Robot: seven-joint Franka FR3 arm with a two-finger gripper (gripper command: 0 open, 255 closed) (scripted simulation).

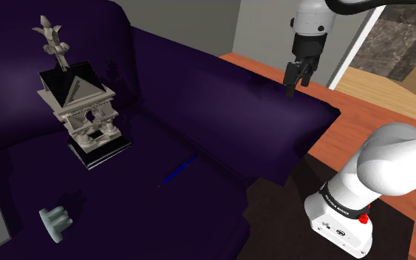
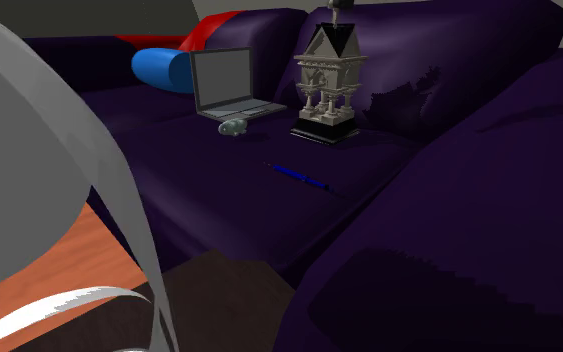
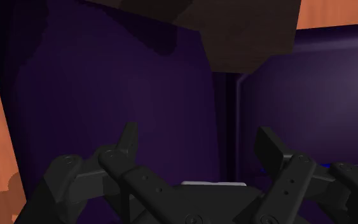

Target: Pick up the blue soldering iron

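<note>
One blue soldering iron (image 1: 179, 170), flat on the purple sofa (image 1: 221, 96) seat.
Gripper (image 1: 300, 81) hangs over the armrest (image 1: 287, 122), well to the shoulder view's right, fingers wide, empty.

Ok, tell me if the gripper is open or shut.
Open. In the wrist view the gripper has its two black fingers standing apart with nothing between them, over the dark purple sofa.

A living room in a home.
A purple sofa (image 1: 199, 85) spans most of the shoulder view, carrying a laptop (image 2: 227, 85), a blue soldering iron and a temple-shaped ornament (image 1: 80, 103); wood floor (image 1: 357, 118) lies at right.
</note>
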